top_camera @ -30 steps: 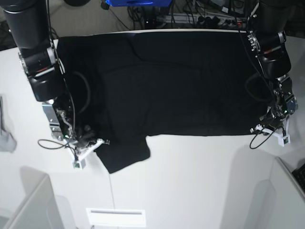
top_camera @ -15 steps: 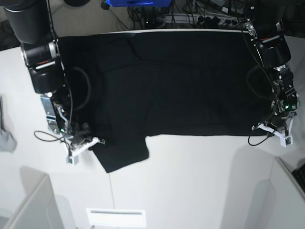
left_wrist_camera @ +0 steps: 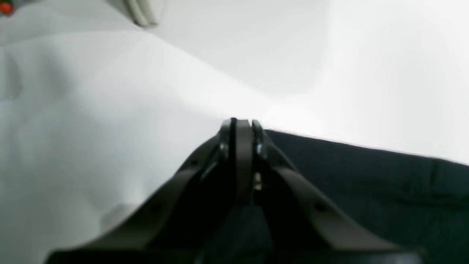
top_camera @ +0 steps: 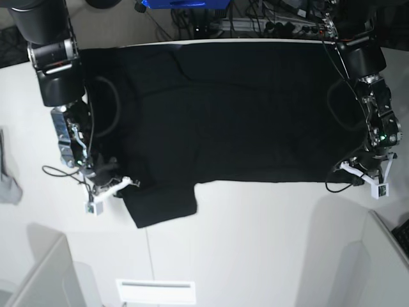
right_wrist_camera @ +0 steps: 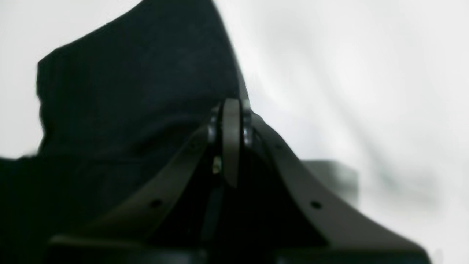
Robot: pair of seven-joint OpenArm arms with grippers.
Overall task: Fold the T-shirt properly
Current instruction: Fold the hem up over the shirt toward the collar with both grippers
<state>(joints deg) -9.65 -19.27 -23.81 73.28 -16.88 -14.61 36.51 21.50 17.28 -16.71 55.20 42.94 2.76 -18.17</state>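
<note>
1. The T-shirt (top_camera: 223,115) lies spread flat across the white tabletop (top_camera: 255,243).
2. The left gripper (left_wrist_camera: 240,126) is clenched on the shirt's near corner.
3. The right gripper (right_wrist_camera: 231,106) is clenched at the sleeve edge.

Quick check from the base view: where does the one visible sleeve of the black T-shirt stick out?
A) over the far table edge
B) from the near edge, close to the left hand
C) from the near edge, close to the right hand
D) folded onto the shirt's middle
C: the sleeve juts from the near edge of the T-shirt beside the right hand.
</note>
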